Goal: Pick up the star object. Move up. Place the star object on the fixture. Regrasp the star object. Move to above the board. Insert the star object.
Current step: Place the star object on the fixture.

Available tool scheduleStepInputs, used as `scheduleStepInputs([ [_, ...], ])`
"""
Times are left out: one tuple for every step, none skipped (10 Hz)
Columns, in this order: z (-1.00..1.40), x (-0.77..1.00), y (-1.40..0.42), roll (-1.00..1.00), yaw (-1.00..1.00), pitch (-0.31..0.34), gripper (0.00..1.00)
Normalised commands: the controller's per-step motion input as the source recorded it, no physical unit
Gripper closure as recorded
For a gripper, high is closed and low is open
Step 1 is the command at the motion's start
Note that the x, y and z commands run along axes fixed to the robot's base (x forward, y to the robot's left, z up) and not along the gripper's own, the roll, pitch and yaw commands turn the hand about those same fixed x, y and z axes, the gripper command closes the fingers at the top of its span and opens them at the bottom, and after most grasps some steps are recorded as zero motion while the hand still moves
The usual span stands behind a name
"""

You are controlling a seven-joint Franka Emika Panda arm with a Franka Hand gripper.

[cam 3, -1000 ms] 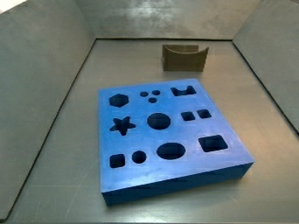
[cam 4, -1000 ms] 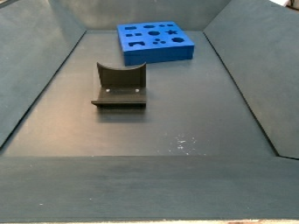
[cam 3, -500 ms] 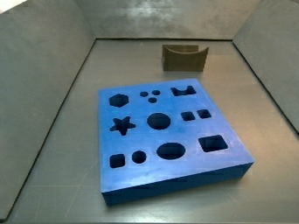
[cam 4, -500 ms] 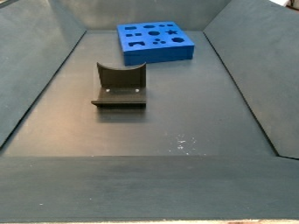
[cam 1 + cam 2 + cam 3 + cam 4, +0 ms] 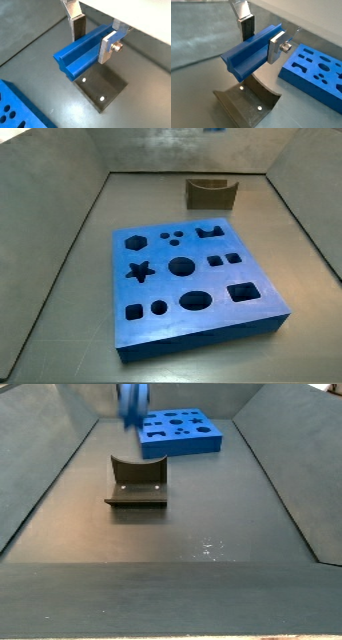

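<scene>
In both wrist views my gripper [image 5: 91,48] [image 5: 260,50] is shut on the star object [image 5: 77,56] [image 5: 241,59], a blue ribbed bar held crosswise in the air between the silver fingers [image 5: 78,27]. Below it lies the fixture [image 5: 100,86] [image 5: 246,102], its curved notch open upward. In a side view the bar is a blurred blue streak [image 5: 131,406] at the top edge, above and behind the fixture [image 5: 136,482]. A sliver of blue [image 5: 211,130] shows at the top edge above the fixture [image 5: 210,194]. The board [image 5: 194,278] [image 5: 178,432] [image 5: 314,70] lies flat, its star hole unfilled.
Grey sloping walls [image 5: 54,248] [image 5: 287,484] enclose the dark floor on all sides. The board's corner [image 5: 17,110] lies near the fixture's base plate in a wrist view.
The side views held no gripper or bar before. Now the blue bar has come into view at their top edges, blurred by motion.
</scene>
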Motion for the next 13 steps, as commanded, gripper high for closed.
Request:
scheduleStepInputs([
  [-0.19, 0.09, 0.10, -0.80, -0.08, 0.239, 1.00],
  [-0.06, 0.08, 0.08, -0.55, -0.11, 0.200, 1.00],
  [-0.07, 0.08, 0.07, -0.43, -0.11, 0.164, 1.00],
  [-0.05, 0.08, 0.04, -0.27, -0.12, 0.109, 1.00],
  [-0.02, 0.06, 0.04, -0.21, -0.12, 0.077, 1.00],
  [-1.00, 0.12, 0.08, -1.00, -0.16, 0.022, 1.00],
  [-1.00, 0.12, 0.08, -1.00, -0.16, 0.014, 1.00],
  [-1.00, 0.13, 0.09, -1.00, -0.16, 0.027, 1.00],
  [-1.00, 0.14, 0.09, -1.00, -0.15, 0.042, 1.00],
  [-1.00, 0.15, 0.10, -1.00, -0.16, 0.043, 1.00],
  [-1.00, 0.16, 0.11, -1.00, -0.17, 0.035, 1.00],
  [-1.00, 0.16, 0.11, -0.89, -0.16, 0.026, 1.00],
  [-1.00, 0.18, 0.12, -0.66, -0.14, 0.010, 1.00],
])
